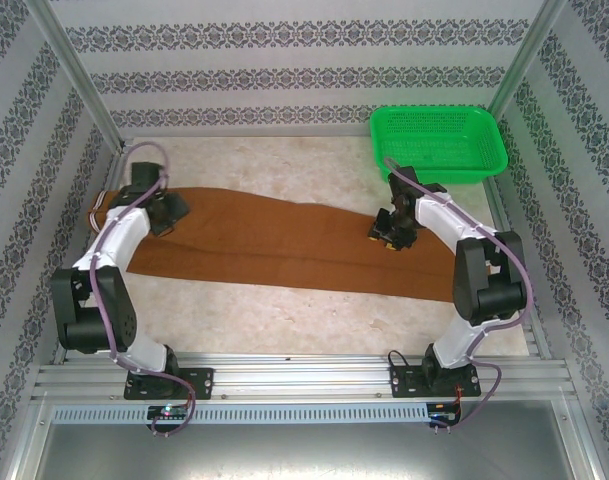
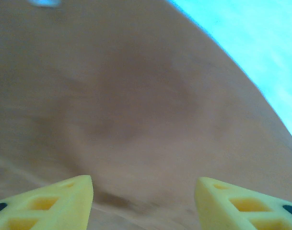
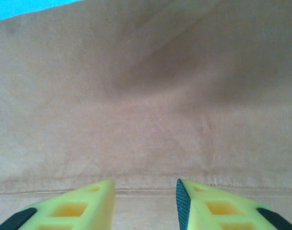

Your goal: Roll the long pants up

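Observation:
The long pants [image 1: 274, 245], rust-brown cloth, lie flat and stretched across the table from the far left to the right. My left gripper [image 1: 167, 212] is above their left end, and in the left wrist view its yellow fingers [image 2: 64, 201] stand wide apart over bare brown fabric [image 2: 136, 110], so it is open and holds nothing. My right gripper [image 1: 391, 235] sits on the cloth's upper edge right of the middle. The right wrist view has it open [image 3: 145, 203], with a hem seam [image 3: 146, 189] running between its tips and nothing pinched.
A green plastic basket [image 1: 439, 140] stands at the back right, just behind the right arm. Patterned walls close in the table on three sides. Pale tabletop [image 1: 284, 170] lies bare behind the pants and in front of them [image 1: 284, 320].

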